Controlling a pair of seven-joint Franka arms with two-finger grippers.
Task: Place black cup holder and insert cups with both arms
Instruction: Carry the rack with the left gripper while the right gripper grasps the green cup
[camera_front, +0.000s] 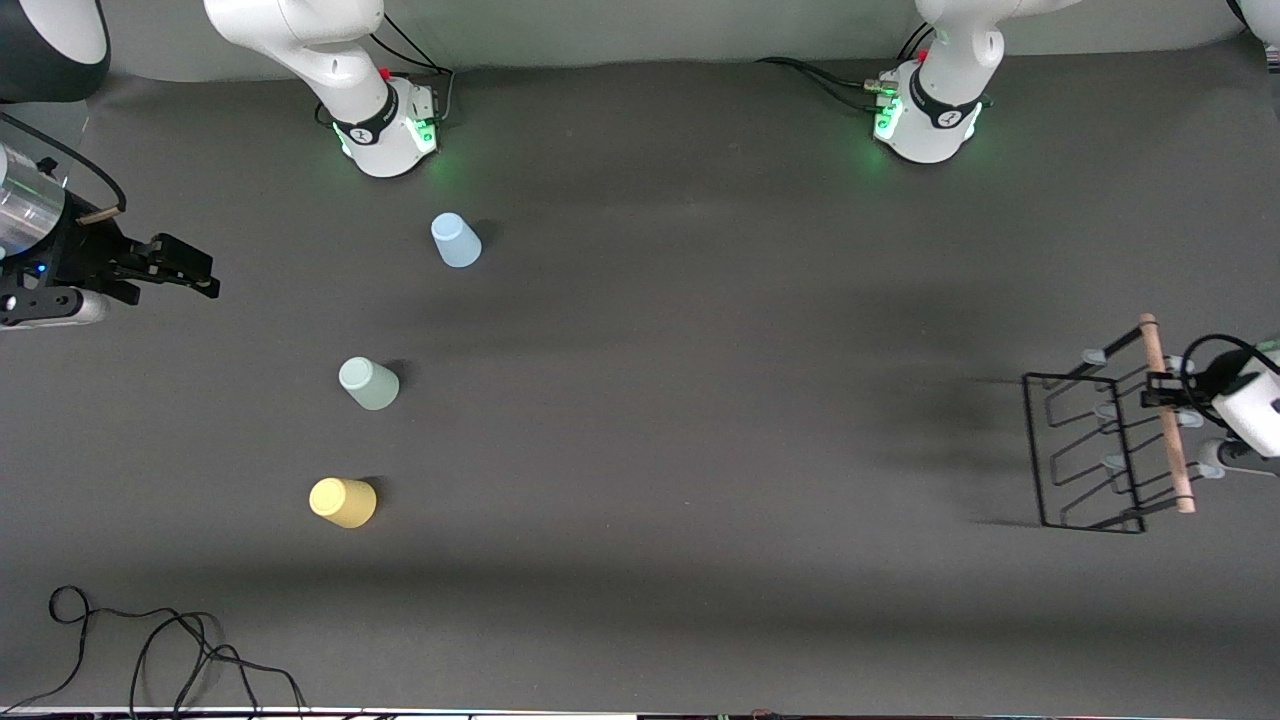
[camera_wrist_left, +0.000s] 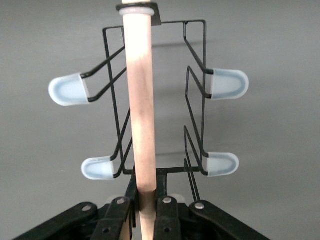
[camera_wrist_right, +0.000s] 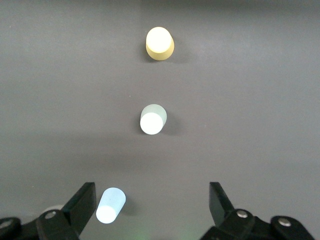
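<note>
Left gripper is clamping the black cup holder by its wooden rod, jaws closed on it, at the left arm's end of the bench.

Right gripper is hanging with jaws wide apart, holding nothing, over the right arm's end. Three cups are standing inverted, well apart: light blue cup, mint green cup, and yellow cup nearest the camera. A loose black cable is lying at the bench edge.

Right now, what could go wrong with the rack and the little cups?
The left gripper pinches only the wooden rod of the black cup holder, so the rack might swing or slip when it is carried.

The blue cup, mint cup and yellow cup stand upside down, small and tapered. The right gripper, fingers open, waits at the right arm's end of the table; a careless grab might tip one over.
</note>
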